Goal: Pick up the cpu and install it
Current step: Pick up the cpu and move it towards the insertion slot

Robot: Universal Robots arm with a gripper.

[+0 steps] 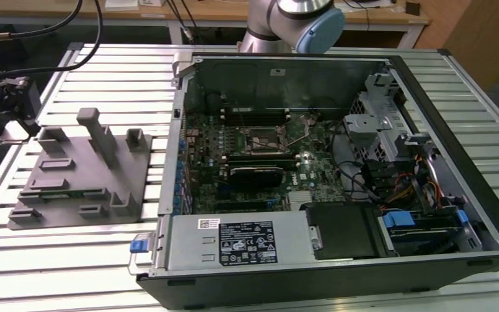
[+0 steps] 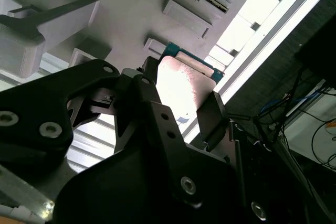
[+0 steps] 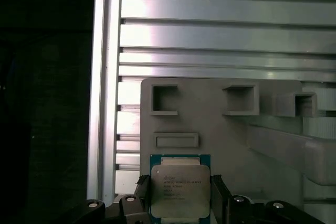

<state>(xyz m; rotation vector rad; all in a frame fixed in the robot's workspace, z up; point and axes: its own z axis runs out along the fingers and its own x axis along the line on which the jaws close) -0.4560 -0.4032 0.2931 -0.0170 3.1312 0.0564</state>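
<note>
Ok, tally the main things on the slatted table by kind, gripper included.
cpu: 1
grey tray: 1
computer case: 1
gripper: 1
Total: 4

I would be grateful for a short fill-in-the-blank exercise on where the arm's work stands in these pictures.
1. The pincer is shut on the ___.
2. Behind it in the first wrist view lies the grey ___.
3. In the exterior view, the open case stands to the ___ of the pincer.
Missing words: cpu; tray; right.
</note>
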